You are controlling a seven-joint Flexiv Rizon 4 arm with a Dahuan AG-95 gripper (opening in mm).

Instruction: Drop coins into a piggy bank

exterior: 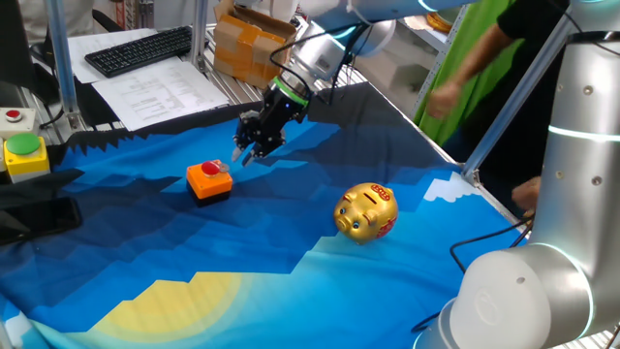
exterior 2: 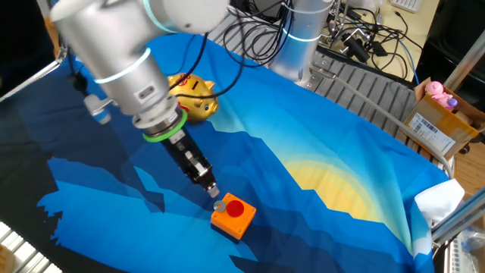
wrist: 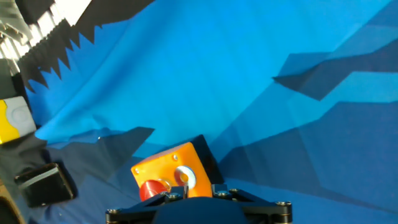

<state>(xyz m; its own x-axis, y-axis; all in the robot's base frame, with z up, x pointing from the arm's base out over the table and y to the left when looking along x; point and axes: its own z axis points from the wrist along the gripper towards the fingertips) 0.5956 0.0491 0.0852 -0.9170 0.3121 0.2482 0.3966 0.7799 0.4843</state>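
One red button sits atop the orange block as the gripper hangs just above it, fingertips empty over a small silvery ring. Well apart on the blue cloth stands the gold piggy bank.

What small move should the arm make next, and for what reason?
Probably lower the gripper a little onto the small red round button on the orange square block, then close. The fingers hang just above the block, seemingly holding nothing, and the shiny gold pig-shaped bank stands apart from it.
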